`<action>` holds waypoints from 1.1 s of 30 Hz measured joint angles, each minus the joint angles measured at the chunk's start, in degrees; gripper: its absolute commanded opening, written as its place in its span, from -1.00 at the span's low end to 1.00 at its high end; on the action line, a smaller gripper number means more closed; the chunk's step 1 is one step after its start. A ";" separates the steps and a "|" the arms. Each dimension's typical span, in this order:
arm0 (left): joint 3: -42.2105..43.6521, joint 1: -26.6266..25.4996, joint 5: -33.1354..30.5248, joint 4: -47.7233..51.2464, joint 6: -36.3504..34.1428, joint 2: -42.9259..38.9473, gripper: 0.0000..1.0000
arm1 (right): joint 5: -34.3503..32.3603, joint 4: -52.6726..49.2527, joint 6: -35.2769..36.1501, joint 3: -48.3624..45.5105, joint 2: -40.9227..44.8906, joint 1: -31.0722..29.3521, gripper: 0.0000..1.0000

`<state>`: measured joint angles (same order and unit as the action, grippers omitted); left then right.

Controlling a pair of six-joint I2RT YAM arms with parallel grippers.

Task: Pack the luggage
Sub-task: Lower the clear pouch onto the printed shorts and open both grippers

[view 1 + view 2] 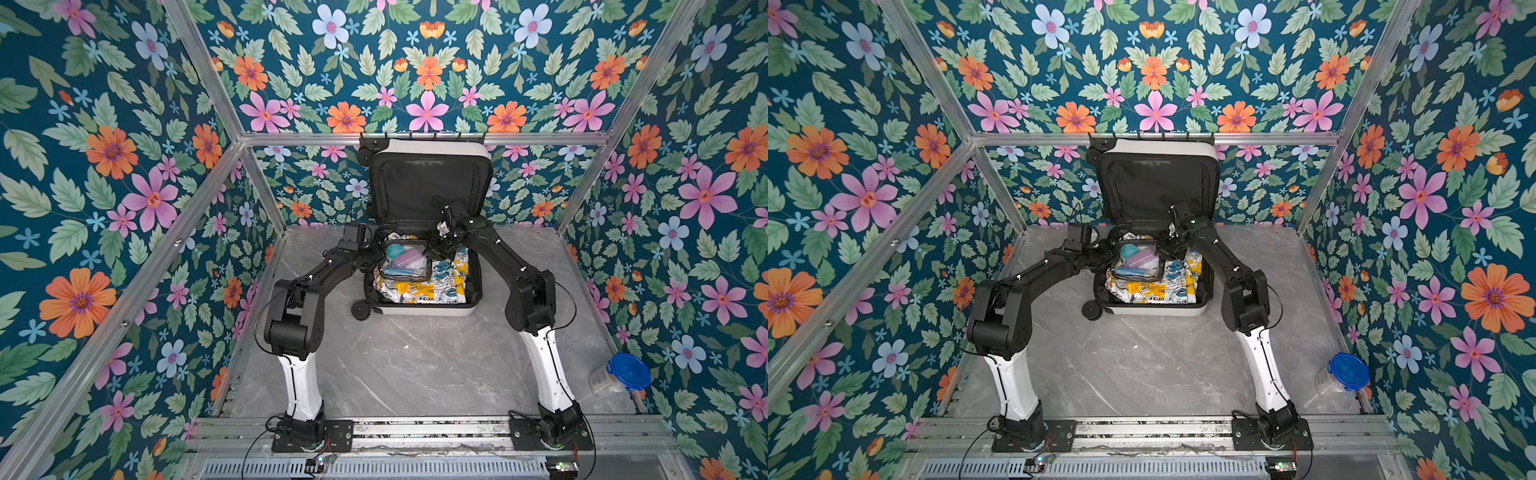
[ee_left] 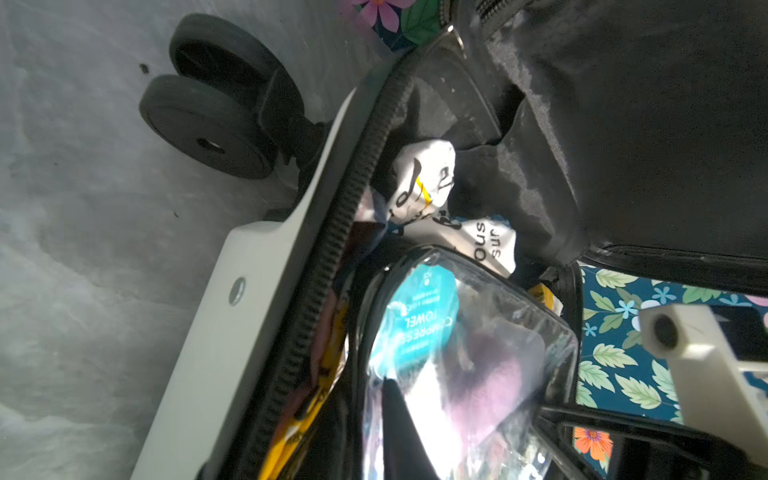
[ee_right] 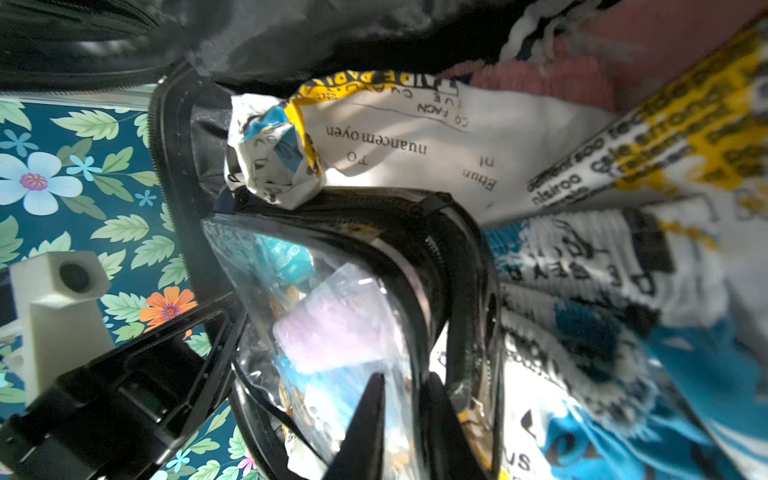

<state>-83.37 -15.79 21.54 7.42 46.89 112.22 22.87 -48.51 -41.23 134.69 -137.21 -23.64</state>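
Observation:
The luggage (image 1: 424,309) (image 1: 1154,309) lies open at the back of the table, its black-lined lid (image 1: 428,183) upright against the wall. Crumpled printed white, yellow and blue clothing (image 1: 436,282) (image 3: 457,137) fills its lower half. A clear black-edged toiletry pouch (image 1: 405,259) (image 1: 1139,259) (image 2: 457,353) (image 3: 332,311) rests on the clothing. My left gripper (image 1: 372,253) (image 2: 374,386) is at the pouch's left edge, with only one finger showing clearly. My right gripper (image 1: 436,247) (image 3: 405,378) straddles the pouch's right edge, jaws slightly apart.
A clear container with a blue lid (image 1: 623,374) (image 1: 1345,374) stands at the table's front right. The luggage's black wheels (image 1: 360,309) (image 2: 208,124) stick out on its left side. Floral walls enclose the grey marble table (image 1: 415,365).

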 measured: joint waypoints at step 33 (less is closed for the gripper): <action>-11.76 -2.58 -2.82 5.97 -6.29 7.02 -0.47 | -0.59 3.19 -0.83 0.74 -2.12 0.09 -0.87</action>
<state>-95.13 -18.37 18.72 13.39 40.60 119.24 22.28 -45.32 -42.06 135.44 -139.33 -23.55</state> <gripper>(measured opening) 0.265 0.074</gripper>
